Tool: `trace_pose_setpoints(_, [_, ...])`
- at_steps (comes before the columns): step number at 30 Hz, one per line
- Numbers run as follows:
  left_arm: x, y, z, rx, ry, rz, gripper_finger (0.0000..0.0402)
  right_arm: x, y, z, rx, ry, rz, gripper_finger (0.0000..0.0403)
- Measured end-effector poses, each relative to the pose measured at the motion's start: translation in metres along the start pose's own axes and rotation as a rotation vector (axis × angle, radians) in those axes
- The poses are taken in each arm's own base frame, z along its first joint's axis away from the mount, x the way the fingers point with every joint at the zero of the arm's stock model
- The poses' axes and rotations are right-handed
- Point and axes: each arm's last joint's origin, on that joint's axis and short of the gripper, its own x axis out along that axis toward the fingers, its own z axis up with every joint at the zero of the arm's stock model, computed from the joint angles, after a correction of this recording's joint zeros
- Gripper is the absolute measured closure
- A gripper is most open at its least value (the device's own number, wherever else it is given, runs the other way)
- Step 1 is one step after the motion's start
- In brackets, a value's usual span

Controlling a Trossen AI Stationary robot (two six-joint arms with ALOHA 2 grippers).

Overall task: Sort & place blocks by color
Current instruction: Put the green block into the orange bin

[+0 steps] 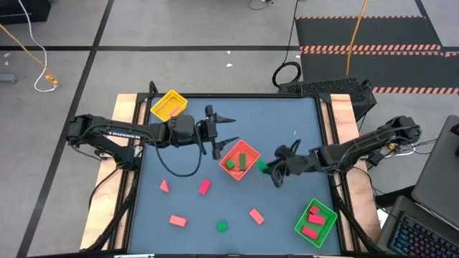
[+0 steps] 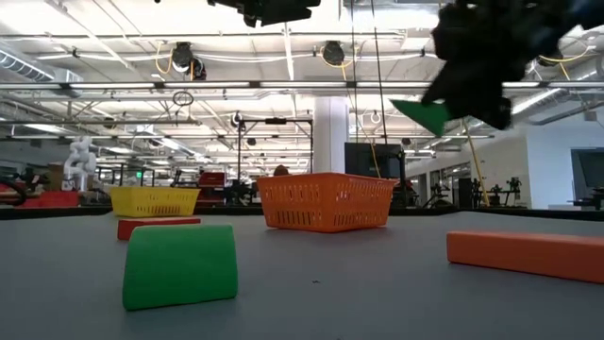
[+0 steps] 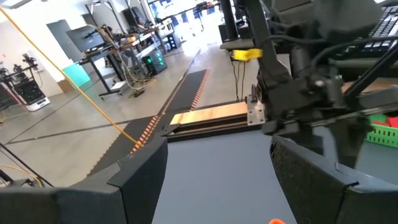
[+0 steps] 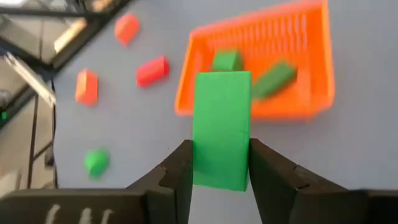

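Note:
My right gripper (image 1: 272, 170) is shut on a green block (image 4: 221, 127), raised above the table just right of the orange tray (image 1: 240, 159). That tray holds two green blocks (image 4: 227, 60) (image 4: 273, 78). Several red blocks (image 1: 204, 187) (image 1: 178, 220) (image 1: 256, 216) and one green block (image 1: 222, 226) lie flat on the near half of the table. Just left of the orange tray's far corner, my left gripper (image 1: 228, 129) hangs open above the table with nothing between its fingers (image 3: 311, 180). My right gripper pinches the green block's two long sides (image 4: 198, 165) between its two fingers, at the end nearest the gripper. The fingers slant down from the table's right side and lie along the block. The block sticks out past the fingertips toward the orange tray, clear of the table (image 2: 425, 115).
A yellow tray (image 1: 168, 105) stands at the far left corner. A green tray (image 1: 315, 221) with red blocks sits at the near right corner. The table's middle, between the loose blocks, is bare. Wooden strips (image 1: 344, 122) border both side edges.

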Motion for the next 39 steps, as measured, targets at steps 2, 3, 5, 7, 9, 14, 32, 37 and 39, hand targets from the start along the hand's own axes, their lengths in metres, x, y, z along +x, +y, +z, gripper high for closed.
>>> trace_pose_setpoints(2, [0.0, 0.0, 0.0, -0.001, -0.003, 0.001, 0.0119, 0.003, -0.003, 0.01, -0.018, -0.055, 0.006, 0.0285])
trace_pose_setpoints(3, [0.0, 0.0, 0.0, -0.001, -0.005, 0.001, 0.0119, 0.006, -0.004, 0.015, -0.027, -0.079, 0.011, 0.0285])
trace_pose_setpoints(5, [0.0, 0.0, 0.0, 0.0, -0.004, 0.001, 0.0119, 0.012, -0.007, 0.024, -0.043, -0.11, 0.022, 0.0285])
trace_pose_setpoints(7, [0.0, 0.0, 0.0, 0.0, -0.004, 0.001, 0.0119, 0.018, -0.01, 0.03, -0.056, -0.125, 0.035, 0.0285])
trace_pose_setpoints(9, [0.0, 0.0, 0.0, 0.004, -0.002, 0.001, 0.0119, 0.025, -0.012, 0.035, -0.065, -0.14, 0.052, 0.0284])
trace_pose_setpoints(14, [0.0, 0.0, -0.001, 0.011, 0.007, 0.005, 0.0119, 0.046, -0.025, 0.04, -0.083, -0.124, 0.036, 0.0284])
trace_pose_setpoints(32, [0.0, 0.0, -0.003, 0.024, 0.038, 0.033, 0.0119, 0.068, -0.04, 0.042, -0.155, -0.103, -0.002, 0.025])
trace_pose_setpoints(37, [0.0, 0.0, -0.003, 0.017, 0.038, 0.033, 0.0119, 0.068, -0.04, 0.042, -0.174, -0.105, -0.003, 0.0215])
trace_pose_setpoints(39, [0.0, 0.0, -0.003, 0.016, 0.038, 0.033, 0.0119, 0.068, -0.04, 0.042, -0.18, -0.105, -0.003, 0.0204])
